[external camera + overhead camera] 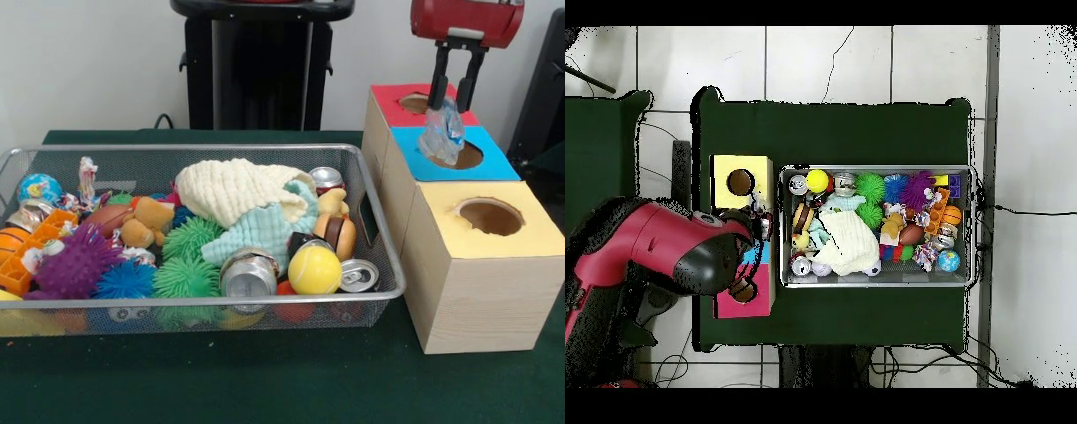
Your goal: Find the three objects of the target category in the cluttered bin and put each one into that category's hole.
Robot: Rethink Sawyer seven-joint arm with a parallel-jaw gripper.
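The gripper (451,104) hangs over the blue-topped box (499,164), its two black jaws closed narrowly on a crumpled clear plastic bottle (444,135), whose lower end sits at the rim of the round hole (466,155) in the blue top. That box stands in a row of pale wooden boxes, between the red-topped box (386,94) and the yellow-topped box (530,232), each with a round hole in its coloured lid. Beside them on the dark green table (265,389) rests a silver wire-mesh bin (380,291) packed with clutter: a cream waffle-weave cloth (231,188) draped over a pale teal cloth (260,231), fuzzy spiky balls in green (184,276), purple (72,265) and blue (124,280), a smooth yellow ball (314,269), aluminium cans (248,276), a small globe ball (39,188) and an orange plastic grid piece (26,256). No writing on any can is readable. In the overhead view the red arm (655,255) covers part of the blue and red boxes.
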